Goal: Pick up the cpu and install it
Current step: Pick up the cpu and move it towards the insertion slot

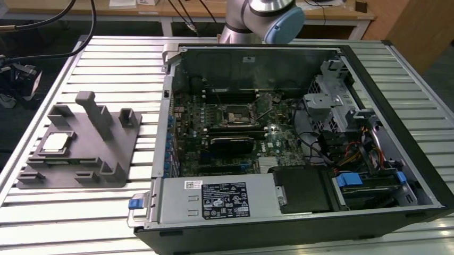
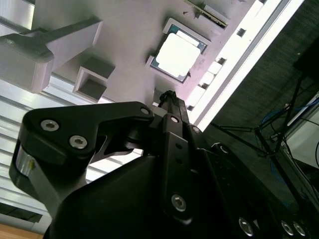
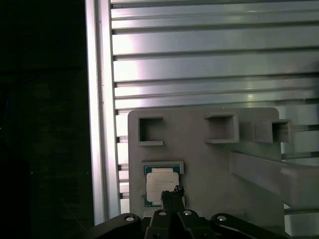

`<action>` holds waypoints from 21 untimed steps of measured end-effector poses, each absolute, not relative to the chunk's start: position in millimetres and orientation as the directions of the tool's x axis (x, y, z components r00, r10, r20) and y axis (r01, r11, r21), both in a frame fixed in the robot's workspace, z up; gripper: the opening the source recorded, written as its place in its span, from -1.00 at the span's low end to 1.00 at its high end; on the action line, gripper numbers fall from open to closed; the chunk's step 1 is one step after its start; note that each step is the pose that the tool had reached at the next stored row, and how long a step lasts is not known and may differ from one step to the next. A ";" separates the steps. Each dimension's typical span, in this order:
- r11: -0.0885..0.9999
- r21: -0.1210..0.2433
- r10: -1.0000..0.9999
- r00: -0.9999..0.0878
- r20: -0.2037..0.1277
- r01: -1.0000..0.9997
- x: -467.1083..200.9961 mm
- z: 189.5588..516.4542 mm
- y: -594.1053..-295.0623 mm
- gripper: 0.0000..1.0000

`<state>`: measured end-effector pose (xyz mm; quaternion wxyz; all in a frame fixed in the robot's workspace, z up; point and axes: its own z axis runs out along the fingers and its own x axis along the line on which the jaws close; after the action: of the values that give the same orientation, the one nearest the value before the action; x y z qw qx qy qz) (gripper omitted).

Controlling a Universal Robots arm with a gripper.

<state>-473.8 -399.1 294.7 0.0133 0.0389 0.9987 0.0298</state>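
Silver-grey lid, square, flat: that's the cpu (image 3: pixel 162 185), seated in its shallow pocket on the grey tray (image 3: pixel 214 164), not yet lifted. Your gripper (image 3: pixel 173 191) reads as pinched shut, both sides meeting in one narrow dark tip with nothing held between. Key relation: the cpu lies straight ahead of that tip, on the gripper's own centre line. In the first wrist view the tip overlaps the cpu's nearer edge, so you're almost over it, slightly short of its middle. The second wrist view agrees, with the cpu (image 2: pixel 178 54) just past the gripper (image 2: pixel 168 94), and a gap that suggests the tip hangs above it rather than touching. I can't tell how high. No long axis to worry about, since it's square; its edges run parallel to the pocket walls and look square to the gripper too. In the exterior view the cpu (image 1: pixel 57 142) and tray (image 1: pixel 78 159) rest on the slatted metal table (image 1: pixel 106 58), well apart from the black socket (image 1: pixel 234 114) inside the open computer case (image 1: pixel 397 138).
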 end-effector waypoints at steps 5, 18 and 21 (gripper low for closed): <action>0.995 0.061 0.078 -0.997 -0.024 0.077 -474.0 294.7 -399.1 -0.79; 0.995 0.061 0.078 -0.997 -0.024 0.077 -475.2 281.0 -411.0 -0.79; 0.995 0.061 0.078 -0.997 -0.024 0.077 -475.1 275.7 -413.6 -0.79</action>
<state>-475.1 -413.6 275.7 0.0133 0.0388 0.9987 0.0300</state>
